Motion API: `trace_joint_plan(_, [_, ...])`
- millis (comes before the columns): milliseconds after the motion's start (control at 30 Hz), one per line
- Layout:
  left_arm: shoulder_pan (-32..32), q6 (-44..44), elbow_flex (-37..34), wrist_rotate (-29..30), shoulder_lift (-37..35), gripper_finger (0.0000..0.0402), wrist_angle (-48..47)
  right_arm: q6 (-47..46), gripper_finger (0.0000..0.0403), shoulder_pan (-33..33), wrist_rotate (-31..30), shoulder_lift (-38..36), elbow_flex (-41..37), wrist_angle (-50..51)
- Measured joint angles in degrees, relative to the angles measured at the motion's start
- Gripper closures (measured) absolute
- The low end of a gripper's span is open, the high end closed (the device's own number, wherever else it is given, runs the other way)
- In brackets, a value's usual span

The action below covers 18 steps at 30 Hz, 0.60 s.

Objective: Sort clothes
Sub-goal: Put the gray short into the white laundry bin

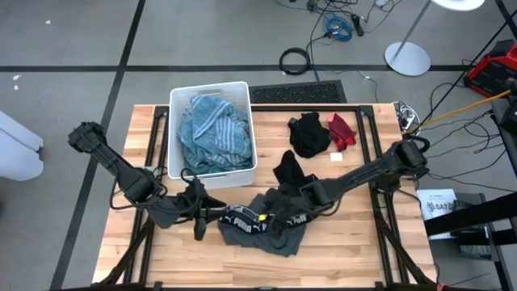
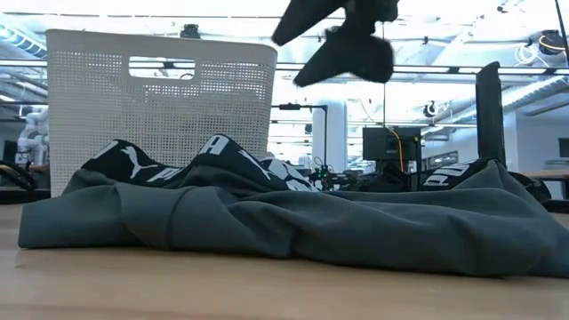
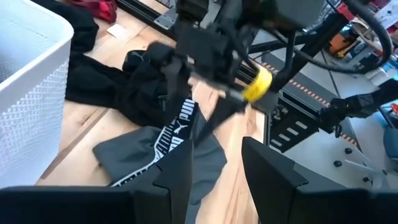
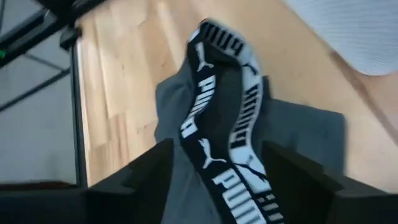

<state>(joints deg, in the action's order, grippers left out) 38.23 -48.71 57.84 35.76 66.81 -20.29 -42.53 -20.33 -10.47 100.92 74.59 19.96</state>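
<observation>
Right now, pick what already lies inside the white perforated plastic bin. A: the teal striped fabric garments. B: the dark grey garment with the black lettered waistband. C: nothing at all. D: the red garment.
A: in the high view the teal striped fabric garments fill the white perforated plastic bin, while the dark grey garment with the black lettered waistband lies on the wooden table and the red garment sits near its far edge.

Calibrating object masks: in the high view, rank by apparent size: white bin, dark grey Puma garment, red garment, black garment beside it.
1. white bin
2. dark grey Puma garment, partly hidden by the right gripper, so it is probably undercounted
3. black garment
4. red garment
</observation>
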Motion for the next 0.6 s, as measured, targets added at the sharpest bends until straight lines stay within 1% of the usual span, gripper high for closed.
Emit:
trace_joint_plan(100, [0.01,-0.02,0.0,0.11,0.02,0.0256,-0.31,3.74,0.0131,0.4,0.44,2.25,0.0,-0.79])
trace_joint_plan(200, [0.01,-0.42,0.0,0.17,0.02,0.0256,-1.58,5.55,0.0091,0.66,0.44,3.99,0.0,-0.24])
trace_joint_plan(300, [0.01,-0.48,0.0,0.17,0.04,0.0256,-2.73,7.21,0.006,0.97,0.36,5.55,0.0,-0.14])
trace_joint_plan(433, [0.01,-0.45,0.0,0.63,0.04,0.0256,-3.01,10.55,0.0035,1.55,1.78,8.16,0.0,-0.08])
trace_joint_plan(600, [-0.01,-0.44,0.0,2.13,0.04,0.0256,-3.08,16.49,0.0024,1.63,1.42,12.05,0.0,-1.15])
